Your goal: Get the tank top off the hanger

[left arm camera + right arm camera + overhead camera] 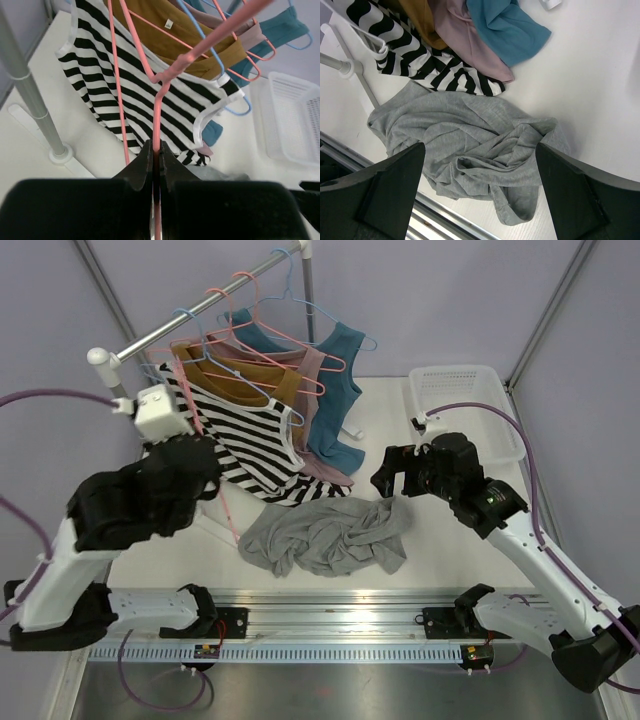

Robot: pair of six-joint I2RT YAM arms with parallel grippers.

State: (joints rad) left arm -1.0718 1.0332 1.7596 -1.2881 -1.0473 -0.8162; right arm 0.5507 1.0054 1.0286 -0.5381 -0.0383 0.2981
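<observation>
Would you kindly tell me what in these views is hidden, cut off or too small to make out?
Top view: where the left hand grips the pink hanger, hidden under its own arm.
Left wrist view: the grey tank top, nearly all behind the hand.
Left wrist view: the mustard top's label, too small to read.
Right wrist view: the rail, cut off by the top edge.

readable text: none | neck tag (169, 23) in mustard top (200, 50): print too small to read
</observation>
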